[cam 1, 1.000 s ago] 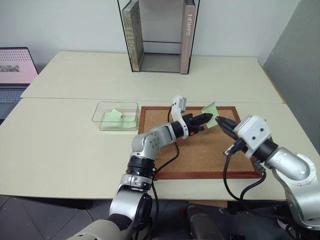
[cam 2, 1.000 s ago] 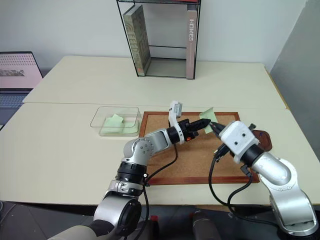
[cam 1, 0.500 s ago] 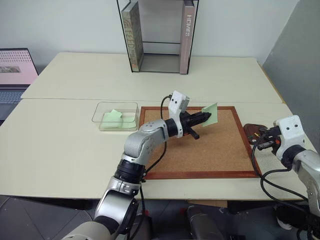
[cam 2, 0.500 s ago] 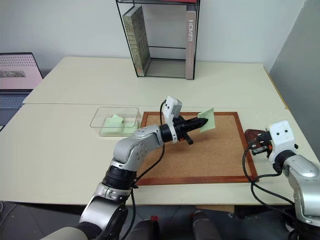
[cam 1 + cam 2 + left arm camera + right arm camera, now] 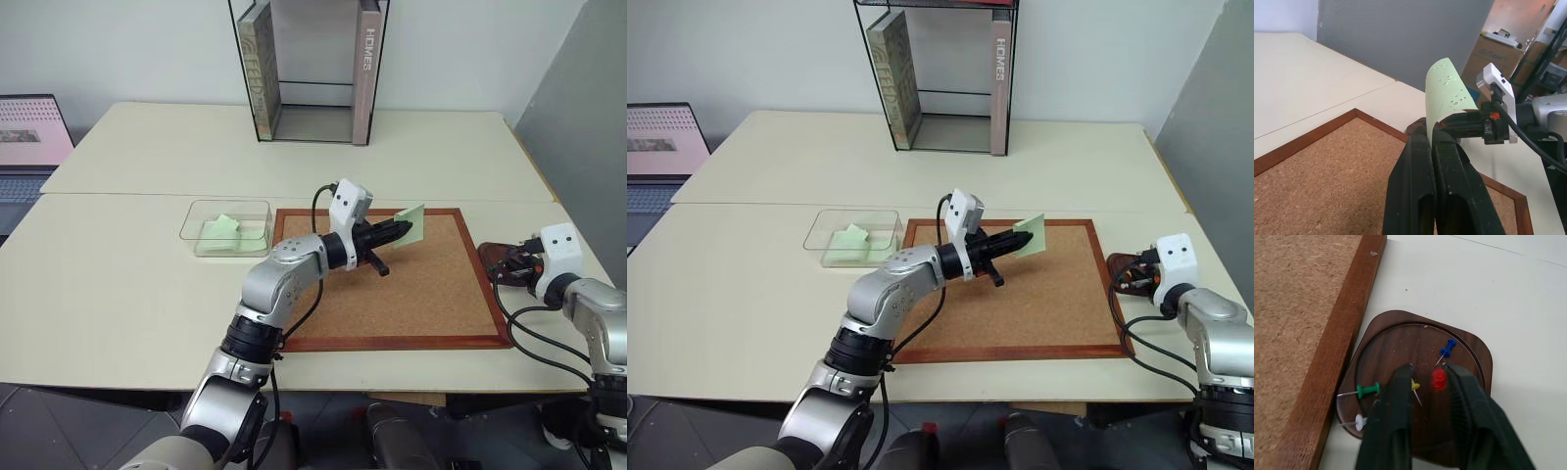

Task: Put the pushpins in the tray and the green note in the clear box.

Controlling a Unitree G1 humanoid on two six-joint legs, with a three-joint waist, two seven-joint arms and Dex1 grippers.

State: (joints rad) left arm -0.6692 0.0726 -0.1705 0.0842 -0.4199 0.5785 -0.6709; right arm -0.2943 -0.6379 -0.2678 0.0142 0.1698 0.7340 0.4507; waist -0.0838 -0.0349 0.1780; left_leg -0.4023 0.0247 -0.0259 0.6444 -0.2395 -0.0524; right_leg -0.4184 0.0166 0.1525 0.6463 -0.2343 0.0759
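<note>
While the left gripper (image 5: 406, 231) is held level over the corkboard (image 5: 431, 294), its jaws are pressed fully together on the near edge of the green note (image 5: 412, 221), which is lifted clear of the cork and stands on edge above the board's far side. In the left wrist view the note (image 5: 1448, 90) is seen curling up from between the fingers (image 5: 1418, 166), with small pin holes in its face.

The right gripper (image 5: 1426, 377) is poised over the tray (image 5: 1474, 350), which lies on the table (image 5: 127, 284) just beside the board's right frame. Its jaws are parted a little, and a red pushpin (image 5: 1439, 379) is seen between the fingertips; whether it is gripped or lying loose in the tray cannot be told. Yellow (image 5: 1415, 386), blue (image 5: 1448, 348), green (image 5: 1368, 390) and white (image 5: 1358, 422) pushpins lie in the tray.

The clear box (image 5: 227, 227) sits left of the board, just beside its frame, and a crumpled pale green paper (image 5: 222, 229) lies in it.

At the table's far edge a black-framed bookcase (image 5: 312, 69) holds two upright books (one spine reads "HOMES" (image 5: 370, 47); the other's lettering cannot be read). A laptop (image 5: 29, 137) is open at far left.
</note>
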